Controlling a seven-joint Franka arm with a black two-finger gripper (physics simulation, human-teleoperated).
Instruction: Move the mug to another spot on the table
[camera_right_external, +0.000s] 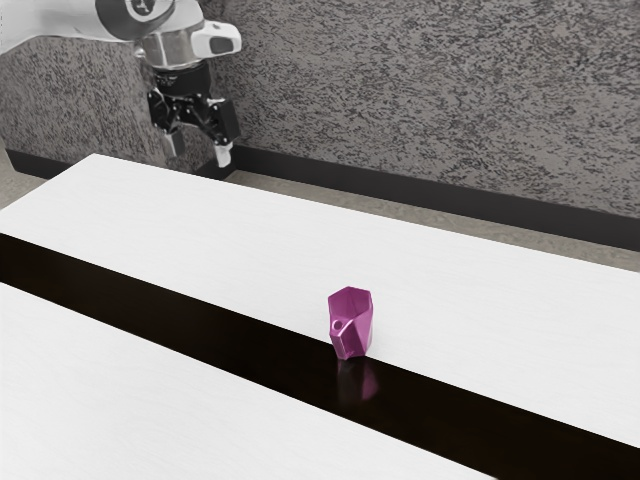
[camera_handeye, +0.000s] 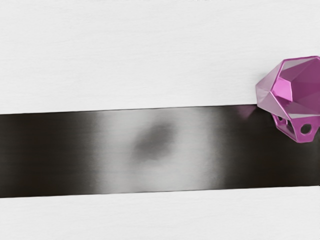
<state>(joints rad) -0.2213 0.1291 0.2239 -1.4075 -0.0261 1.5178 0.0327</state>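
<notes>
A magenta faceted mug (camera_right_external: 351, 322) stands upright on the white table (camera_right_external: 230, 240), at the edge of a glossy black stripe (camera_right_external: 200, 325), its small handle toward the camera. My black gripper (camera_right_external: 197, 150) hangs open high above the table's far left part in the exterior view, well away from the mug, with nothing between its fingers. From the wrist camera the mug (camera_handeye: 292, 95) is seen from above, off to one side of the hand, straddling the border of the stripe (camera_handeye: 150, 150), its handle over the black.
The black stripe runs diagonally across the white table. A speckled grey wall (camera_right_external: 450, 90) with a dark baseboard stands behind the table. Bare white surface (camera_right_external: 480, 290) lies on both sides of the stripe.
</notes>
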